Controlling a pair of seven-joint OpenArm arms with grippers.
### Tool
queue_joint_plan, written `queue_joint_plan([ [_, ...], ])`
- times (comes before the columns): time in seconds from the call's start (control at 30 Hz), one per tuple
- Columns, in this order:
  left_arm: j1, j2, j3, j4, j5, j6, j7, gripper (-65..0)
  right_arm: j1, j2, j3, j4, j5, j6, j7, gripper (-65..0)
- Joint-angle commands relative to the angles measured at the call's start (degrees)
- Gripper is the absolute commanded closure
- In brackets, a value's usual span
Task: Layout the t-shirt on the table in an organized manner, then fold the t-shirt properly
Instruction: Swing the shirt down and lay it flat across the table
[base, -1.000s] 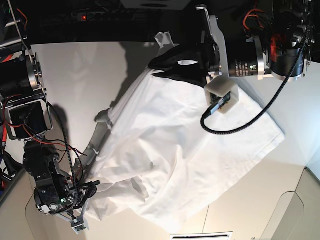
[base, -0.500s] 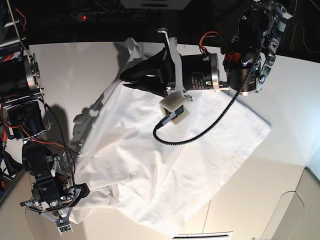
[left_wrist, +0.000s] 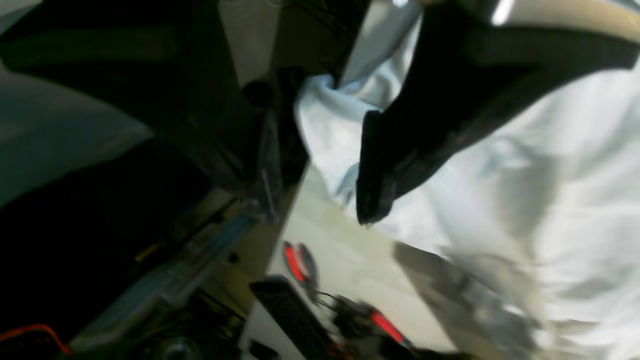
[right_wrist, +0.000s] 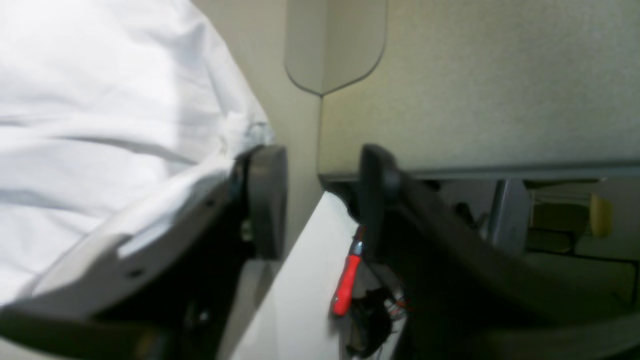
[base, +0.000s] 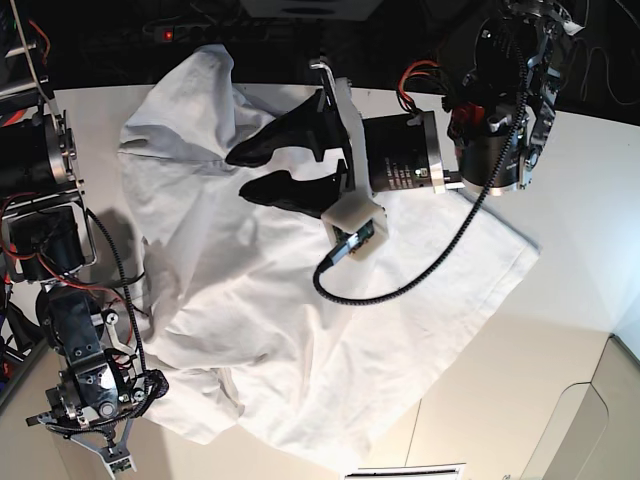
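While both arms flank the cloth, the layout looks unfinished.

T-shirt: the t-shirt (base: 300, 310) sprawls crumpled over the counter (base: 590, 200), one corner reaching 3 o'clock, a bunched end at 11 o'clock, a loose flap at 7 o'clock.

Left pincer: the left pincer (base: 262, 170) hovers over the upper cloth at about 12 o'clock, jaws spread apart; in the left wrist view a fold of fabric lies between them, but nothing is clamped.

Right pincer: the right pincer (right_wrist: 320, 200) sits at 7 o'clock, off the near edge, jaws parted with only bare counter between them; the cloth's edge brushes one jaw.

Risk, folds: creases across the middle may get locked in if folding starts before the fabric is spread flat.

Risk, snag: the left jaws, part open now, could pinch a double layer and drag the bunch instead of one hem.

Risk, edge: the low flap could slide off the near edge.
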Motion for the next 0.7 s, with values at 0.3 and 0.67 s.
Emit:
queue_joint_plan([
  [0.3,-6.75,-0.17,-12.55,-4.04,13.29,0.09,-8.07,-1.4,-3.19,0.35,0.39,4.24,7.67,1.27,-2.73,0.0],
  [0.67,-15.45,-0.2,-9.35,-35.01,14.88,0.24,-8.41,0.0,-18.91,-1.68,13.11,18.6,12.57,-2.49,0.92,0.0],
])
